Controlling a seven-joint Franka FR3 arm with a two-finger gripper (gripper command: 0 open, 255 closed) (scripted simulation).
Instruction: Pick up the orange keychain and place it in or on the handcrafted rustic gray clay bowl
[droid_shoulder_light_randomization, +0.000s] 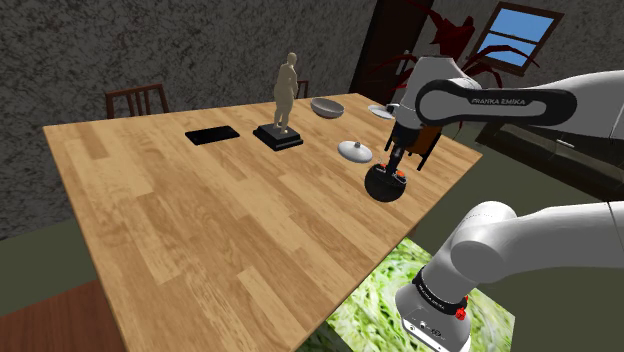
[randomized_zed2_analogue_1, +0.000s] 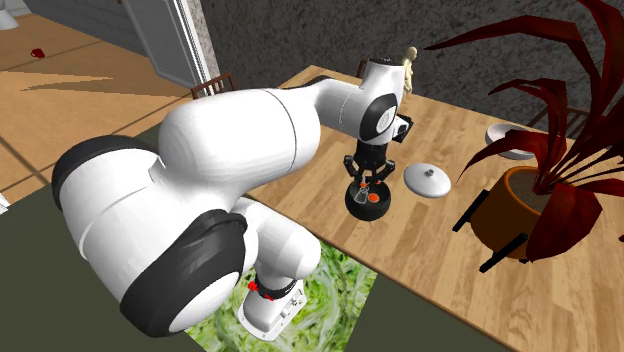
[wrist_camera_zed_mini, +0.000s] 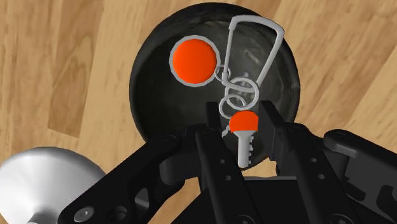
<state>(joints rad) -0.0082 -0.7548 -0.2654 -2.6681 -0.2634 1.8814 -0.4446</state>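
Observation:
A dark, nearly black round bowl (droid_shoulder_light_randomization: 381, 187) (randomized_zed2_analogue_1: 362, 203) (wrist_camera_zed_mini: 153, 83) sits on the wooden table near the edge facing the stand. My gripper (droid_shoulder_light_randomization: 397, 170) (randomized_zed2_analogue_1: 365, 182) (wrist_camera_zed_mini: 242, 137) hangs straight over it, pointing down. It is open over the orange keychain (wrist_camera_zed_mini: 242, 127), with the fingers (wrist_camera_zed_mini: 280, 137) apart on either side of the orange-headed key. The orange disc (wrist_camera_zed_mini: 194, 60), the rings and the silver carabiner (wrist_camera_zed_mini: 254, 44) lie in the bowl's hollow. An orange spot (randomized_zed2_analogue_1: 372, 197) shows at the bowl's mouth.
A white knobbed lid (droid_shoulder_light_randomization: 356, 151) (randomized_zed2_analogue_1: 428, 180) (wrist_camera_zed_mini: 44, 181) lies close beside the bowl. Farther back stand a tan statue on a black base (droid_shoulder_light_randomization: 285, 95), a black slab (droid_shoulder_light_randomization: 212, 134), a pale bowl (droid_shoulder_light_randomization: 326, 106) and a plate (droid_shoulder_light_randomization: 381, 111). A potted red plant (randomized_zed2_analogue_1: 530, 195) stands on the table.

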